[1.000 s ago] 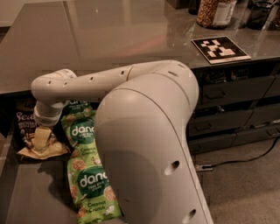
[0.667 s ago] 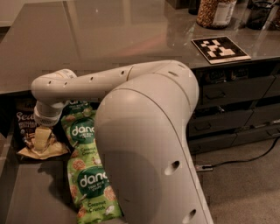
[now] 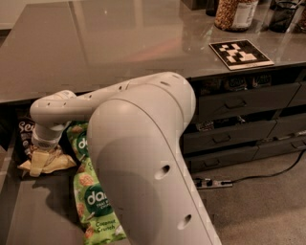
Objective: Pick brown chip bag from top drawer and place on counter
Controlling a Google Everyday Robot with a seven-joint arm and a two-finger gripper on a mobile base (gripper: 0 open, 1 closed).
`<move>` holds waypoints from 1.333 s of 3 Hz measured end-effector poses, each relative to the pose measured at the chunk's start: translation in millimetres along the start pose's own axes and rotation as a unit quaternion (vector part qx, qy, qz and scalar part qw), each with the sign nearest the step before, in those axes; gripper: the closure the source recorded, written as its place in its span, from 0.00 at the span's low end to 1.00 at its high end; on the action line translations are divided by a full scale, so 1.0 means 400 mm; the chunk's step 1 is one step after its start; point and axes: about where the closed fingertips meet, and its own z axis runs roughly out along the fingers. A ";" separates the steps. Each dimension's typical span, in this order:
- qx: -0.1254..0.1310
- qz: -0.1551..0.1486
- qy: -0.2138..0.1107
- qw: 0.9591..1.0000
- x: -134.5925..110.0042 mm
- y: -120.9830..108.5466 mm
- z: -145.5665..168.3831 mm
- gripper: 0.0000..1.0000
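Note:
The top drawer (image 3: 33, 217) stands open at the lower left, under the counter (image 3: 119, 43) edge. The brown chip bag (image 3: 25, 132) lies at the drawer's back left, dark with white lettering; its cream-yellow edge (image 3: 57, 163) sticks out to the front. My gripper (image 3: 39, 160) is down in the drawer, right on top of this bag, and it covers the bag's middle. My big white arm fills the centre of the view and hides the drawer's right part.
Two green "dang" bags (image 3: 95, 203) lie in the drawer just right of the gripper. A black-and-white marker tile (image 3: 240, 53) and a jar (image 3: 234, 14) sit on the counter's far right. Narrow dark drawers with bar handles (image 3: 239, 103) are on the right; a cable (image 3: 258, 174) lies on the floor.
My arm's wrist and gripper have sunk a little lower into the drawer onto the brown bag. The bags have not visibly moved.

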 end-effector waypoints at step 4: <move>-0.006 0.000 0.000 1.000 -0.010 0.004 0.007 0.87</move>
